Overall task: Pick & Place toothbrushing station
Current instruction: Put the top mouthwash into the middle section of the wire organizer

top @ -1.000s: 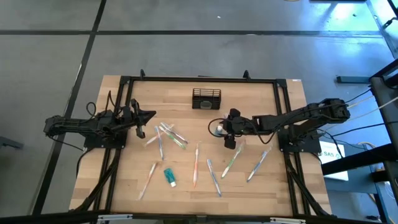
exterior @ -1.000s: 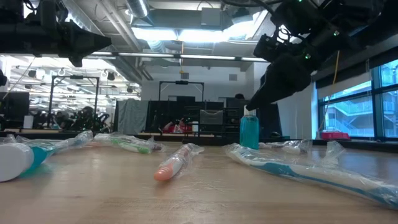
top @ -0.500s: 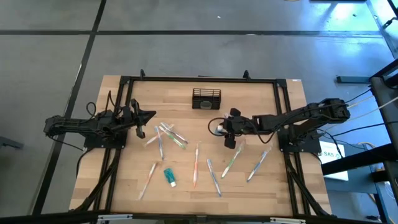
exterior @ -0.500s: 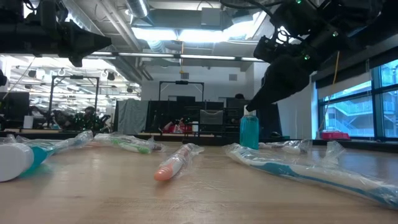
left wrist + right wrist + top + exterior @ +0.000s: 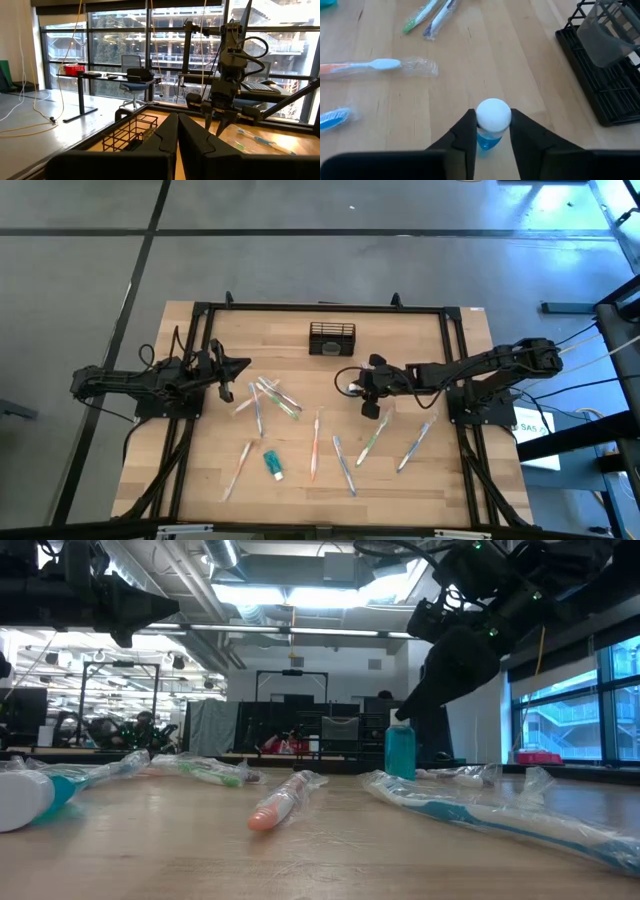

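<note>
- Closing in since earlier frame: right gripper (image 5: 491, 131) fingers are narrowing onto a small blue bottle w/ white cap (image 5: 492, 122); arm itself is barely shifting. In right wrist view the fingers are sitting right against bottle's sides, so likely gripping or just about to.
- Toothbrushing station (image 5: 332, 338) is standing at table's (image 5: 200, 480) far edge, mid-width; bottle is sitting nearer the front and to the right of it, close by.
- From the caddy, right gripper (image 5: 357, 387) is much nearer than left gripper (image 5: 243, 366), which is hanging shut, well off to the caddy's left.
- Caddy's long axis is running across table, parallel to far edge; open top is facing up.
- Room: bare wood btwn bottle and caddy, nothing blocking. Toothbrushes (image 5: 315, 442) are lying further front of caddy, out of that path.
- Judging: short lift, then carry toward caddy; far edge just behind it, so overshoot is the risk.
</note>
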Controlling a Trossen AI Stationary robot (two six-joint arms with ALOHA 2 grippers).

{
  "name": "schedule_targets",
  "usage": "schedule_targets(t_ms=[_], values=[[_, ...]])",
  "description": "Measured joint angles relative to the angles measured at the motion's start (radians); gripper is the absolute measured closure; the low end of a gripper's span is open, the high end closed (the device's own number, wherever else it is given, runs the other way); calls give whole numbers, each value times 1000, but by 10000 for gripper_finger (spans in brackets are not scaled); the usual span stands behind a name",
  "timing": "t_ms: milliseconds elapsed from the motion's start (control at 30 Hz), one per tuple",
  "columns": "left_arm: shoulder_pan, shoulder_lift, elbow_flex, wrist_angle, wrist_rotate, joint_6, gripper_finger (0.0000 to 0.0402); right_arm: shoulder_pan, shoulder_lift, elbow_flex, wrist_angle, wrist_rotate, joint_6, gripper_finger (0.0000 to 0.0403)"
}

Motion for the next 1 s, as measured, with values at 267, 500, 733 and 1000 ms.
schedule_targets(t_ms=[267, 500, 733, 1000], values=[[0, 0, 0, 0, 0, 0, 395, -12, 0, 0, 4, 15, 27, 297], [0, 0, 0, 0, 0, 0, 395, -10, 0, 53, 1, 18, 44, 306], [0, 0, 0, 0, 0, 0, 395, -10, 0, 136, -2, 29, 53, 305], [0, 0, 0, 0, 0, 0, 395, -10, 0, 235, -9, 167, 49, 305]])
